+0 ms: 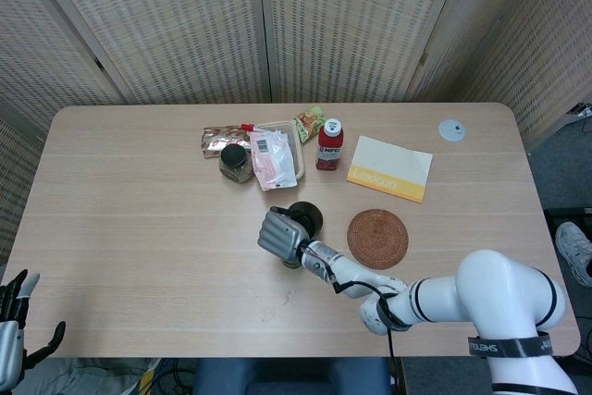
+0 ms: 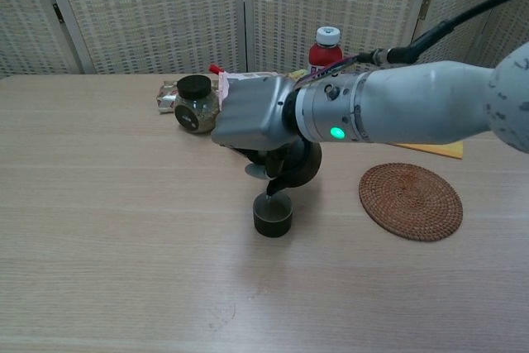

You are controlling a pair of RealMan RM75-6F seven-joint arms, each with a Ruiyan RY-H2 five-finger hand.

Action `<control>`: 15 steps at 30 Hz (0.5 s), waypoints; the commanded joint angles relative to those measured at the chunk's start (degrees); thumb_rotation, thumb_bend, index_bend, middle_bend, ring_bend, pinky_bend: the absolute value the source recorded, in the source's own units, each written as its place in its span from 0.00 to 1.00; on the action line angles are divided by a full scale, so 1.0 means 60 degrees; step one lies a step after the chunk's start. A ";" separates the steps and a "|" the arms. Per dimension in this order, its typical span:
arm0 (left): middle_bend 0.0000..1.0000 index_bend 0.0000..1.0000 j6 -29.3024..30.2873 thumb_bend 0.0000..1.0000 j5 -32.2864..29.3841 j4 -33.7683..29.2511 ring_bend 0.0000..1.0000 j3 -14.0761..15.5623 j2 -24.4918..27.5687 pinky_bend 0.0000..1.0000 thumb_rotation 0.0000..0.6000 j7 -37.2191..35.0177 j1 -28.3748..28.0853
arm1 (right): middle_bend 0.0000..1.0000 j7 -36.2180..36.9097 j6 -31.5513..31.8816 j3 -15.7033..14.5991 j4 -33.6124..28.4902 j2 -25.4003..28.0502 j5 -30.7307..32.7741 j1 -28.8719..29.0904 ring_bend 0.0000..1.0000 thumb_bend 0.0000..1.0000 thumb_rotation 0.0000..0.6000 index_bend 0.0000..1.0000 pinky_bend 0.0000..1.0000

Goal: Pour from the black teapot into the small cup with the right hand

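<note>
Low at the near left corner, left hand (image 1: 13, 321) off the table (image 1: 129, 228), fingers spread, holding nothing. Mid-table, small cup (image 2: 272, 215) upright on the wood. Directly above it, right hand (image 2: 252, 117) with fingers wrapped around the black teapot (image 2: 297, 167), tipped so the spout meets the cup's rim. Right of these, round woven coaster (image 2: 411, 201). Farther back, dark-lidded jar (image 2: 196, 103) and red bottle (image 2: 326, 45).
</note>
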 commanded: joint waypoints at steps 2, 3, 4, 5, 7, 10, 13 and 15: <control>0.00 0.00 0.0010 0.33 -0.0003 0.0011 0.00 -0.0013 -0.0006 0.00 1.00 -0.0020 0.0006 | 1.00 -0.0237 0.0103 -0.0113 -0.0065 -0.0006 0.0120 0.0141 0.98 0.54 0.68 1.00 0.56; 0.00 0.00 0.0013 0.33 -0.0006 0.0014 0.00 -0.0018 -0.0007 0.00 1.00 -0.0026 0.0008 | 1.00 -0.0287 0.0125 -0.0133 -0.0081 -0.0009 0.0155 0.0170 0.98 0.54 0.68 1.00 0.56; 0.00 0.00 0.0017 0.33 -0.0011 0.0017 0.00 -0.0025 -0.0007 0.00 1.00 -0.0034 0.0010 | 1.00 -0.0359 0.0155 -0.0162 -0.0100 -0.0012 0.0206 0.0211 0.99 0.54 0.67 1.00 0.56; 0.00 0.00 0.0021 0.33 -0.0012 0.0022 0.00 -0.0029 -0.0009 0.00 1.00 -0.0040 0.0013 | 1.00 -0.0413 0.0179 -0.0183 -0.0114 -0.0015 0.0240 0.0241 0.99 0.54 0.67 1.00 0.56; 0.00 0.00 0.0032 0.33 -0.0011 0.0036 0.00 -0.0029 -0.0015 0.00 1.00 -0.0052 0.0024 | 1.00 -0.0516 0.0223 -0.0227 -0.0152 -0.0020 0.0312 0.0307 0.99 0.54 0.68 1.00 0.56; 0.00 0.00 0.0038 0.33 -0.0009 0.0046 0.00 -0.0031 -0.0014 0.00 1.00 -0.0072 0.0032 | 1.00 -0.0672 0.0281 -0.0306 -0.0200 -0.0022 0.0400 0.0398 0.99 0.54 0.68 1.00 0.56; 0.00 0.00 0.0039 0.33 0.0001 0.0058 0.00 -0.0027 -0.0019 0.00 1.00 -0.0087 0.0037 | 1.00 -0.0806 0.0358 -0.0369 -0.0252 -0.0026 0.0492 0.0475 0.99 0.54 0.68 1.00 0.56; 0.00 0.00 0.0032 0.33 0.0000 0.0067 0.00 -0.0023 -0.0024 0.00 1.00 -0.0095 0.0042 | 1.00 -0.0879 0.0420 -0.0403 -0.0298 -0.0023 0.0568 0.0518 0.99 0.54 0.68 1.00 0.56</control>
